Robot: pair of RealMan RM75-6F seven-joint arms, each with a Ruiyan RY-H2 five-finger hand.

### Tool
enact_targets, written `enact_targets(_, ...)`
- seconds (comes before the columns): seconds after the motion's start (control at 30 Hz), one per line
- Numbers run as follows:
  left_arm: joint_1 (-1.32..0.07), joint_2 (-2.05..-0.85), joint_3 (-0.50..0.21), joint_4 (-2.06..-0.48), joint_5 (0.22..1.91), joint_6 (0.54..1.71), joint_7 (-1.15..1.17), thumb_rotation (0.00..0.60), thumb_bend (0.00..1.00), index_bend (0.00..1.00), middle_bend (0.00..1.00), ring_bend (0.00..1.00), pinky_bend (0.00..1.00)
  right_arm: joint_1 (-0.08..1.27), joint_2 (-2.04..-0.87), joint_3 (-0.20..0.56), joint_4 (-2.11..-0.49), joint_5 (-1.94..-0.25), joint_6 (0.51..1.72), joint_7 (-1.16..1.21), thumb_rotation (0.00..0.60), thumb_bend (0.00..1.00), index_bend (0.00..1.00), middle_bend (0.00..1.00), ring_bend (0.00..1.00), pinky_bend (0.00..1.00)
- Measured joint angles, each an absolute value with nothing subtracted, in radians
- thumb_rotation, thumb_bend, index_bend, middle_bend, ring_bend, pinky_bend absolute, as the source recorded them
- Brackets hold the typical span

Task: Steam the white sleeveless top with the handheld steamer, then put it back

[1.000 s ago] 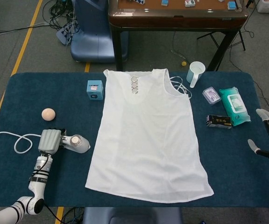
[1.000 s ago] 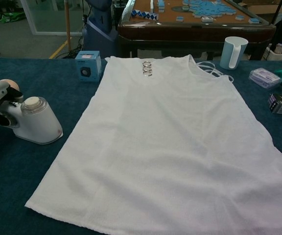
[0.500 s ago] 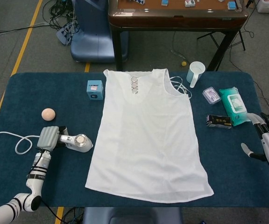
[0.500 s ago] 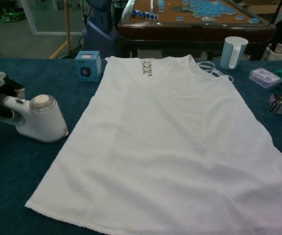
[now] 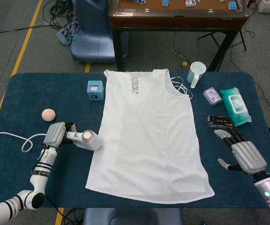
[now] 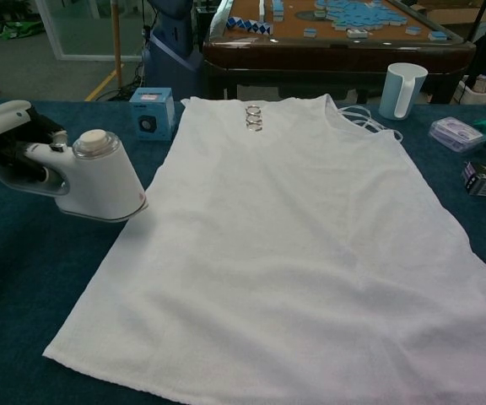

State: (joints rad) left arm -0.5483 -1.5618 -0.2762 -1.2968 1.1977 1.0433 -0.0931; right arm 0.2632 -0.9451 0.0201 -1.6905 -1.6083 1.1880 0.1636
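With the left hand [image 5: 55, 135] gripping the handheld steamer [image 6: 99, 179] at the left edge of the white sleeveless top [image 5: 148, 136] spread on the desk [image 5: 22, 93], it should glide flat; since earlier, steamer neared and the empty, spread-fingered right hand [image 5: 240, 154] approached.

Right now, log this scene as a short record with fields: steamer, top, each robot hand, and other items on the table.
steamer: white handheld steamer, at the top's left edge, cord trailing left
top: white sleeveless top, spread flat on the blue table
left robot hand: left robot hand holds the steamer's handle
right robot hand: right robot hand holds nothing, fingers apart, over the table right of the top
other items: blue box, peach ball, white cup, green wipes pack, black box
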Motion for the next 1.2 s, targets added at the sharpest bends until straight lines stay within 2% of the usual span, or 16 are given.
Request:
enact_targets(0.07,-0.555,-1.559,-0.286,-1.334,1.181,1.042,-0.076,0.600,0.12,0.80,0.77,0.65,0.66,0.277,-0.958,0.005,-1.683,-1.634,1.165,0.173,0.600,0.34,0.00,0.13,0.00,0.00)
enact_targets(0.17,-0.566,-1.565,-0.292,-1.367,1.169,1.050,-0.033,0.600,0.12,0.80,0.77,0.65,0.67,0.305,-0.984,-0.020,-1.668,-1.680,1.128,0.185,0.600,0.57,0.00,0.12,0.00,0.00)
enact_targets(0.23,-0.577,-1.579,-0.295,-1.383,1.165,1.062,0.002,0.600,0.12,0.80,0.77,0.65,0.67,0.327,-1.006,-0.036,-1.655,-1.706,1.097,0.194,0.600,0.78,0.00,0.11,0.00,0.00)
enact_targets(0.33,-0.596,-1.614,-0.296,-1.395,1.161,1.075,0.043,0.600,0.12,0.80,0.77,0.65,0.67,0.360,-1.040,-0.055,-1.637,-1.731,1.053,0.208,0.600,0.97,0.00,0.10,0.00,0.00)
enact_targets(0.37,-0.602,-1.624,-0.296,-1.396,1.160,1.077,0.052,0.600,0.12,0.80,0.77,0.65,0.67,0.369,-1.051,-0.060,-1.631,-1.739,1.043,0.212,0.600,0.99,0.00,0.10,0.00,0.00)
enact_targets(0.7,-0.658,-1.739,-0.292,-1.334,1.142,1.073,0.102,0.600,0.12,0.80,0.77,0.65,0.67,0.432,-1.172,-0.100,-1.552,-1.783,0.999,0.253,0.600,1.00,0.00,0.10,0.00,0.00)
enact_targets(1.2,-0.713,-1.880,-0.254,-1.206,1.143,1.028,0.141,0.600,0.12,0.80,0.77,0.65,0.67,0.474,-1.279,-0.135,-1.451,-1.765,0.969,0.296,0.600,1.00,0.00,0.10,0.00,0.00)
